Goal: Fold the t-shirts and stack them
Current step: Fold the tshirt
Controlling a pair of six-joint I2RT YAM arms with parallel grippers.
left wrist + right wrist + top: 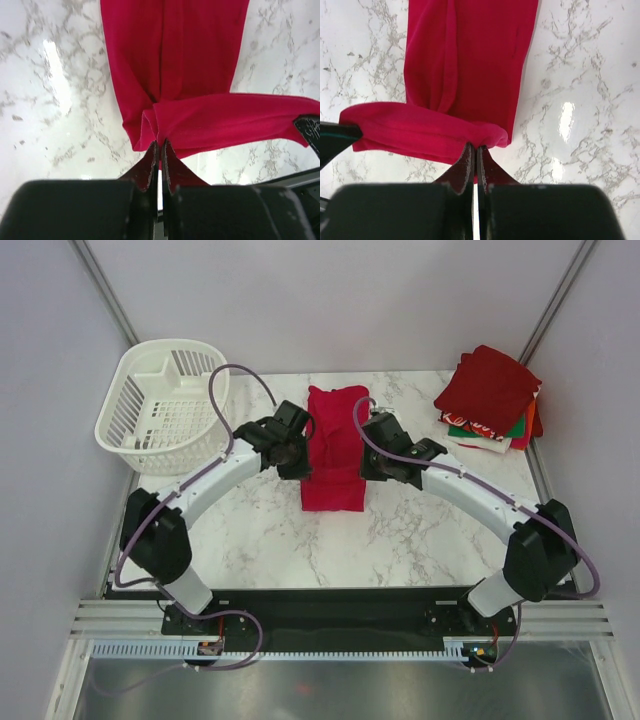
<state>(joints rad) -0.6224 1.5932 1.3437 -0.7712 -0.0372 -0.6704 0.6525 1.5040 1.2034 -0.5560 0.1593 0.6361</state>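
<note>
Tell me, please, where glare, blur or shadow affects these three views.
Left wrist: a white glare patch on the marble table, the red t-shirt sharp, and the housing of the left gripper dark and soft. Right wrist: similar glare on the marble right of the shirt, and the housing of the right gripper blurred. Top external: even light, only faint shadows, no blur.

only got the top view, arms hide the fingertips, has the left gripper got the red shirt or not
Observer: Yes. The left wrist view shows the left gripper shut on a corner of the shirt where it is folded over.
Operator: and the right one
Observer: The right gripper is shut on the opposite corner of that fold.
Operator: cloth smooth past the fold
Observer: Not quite. The right wrist view shows a lengthwise crease running up the shirt.
</note>
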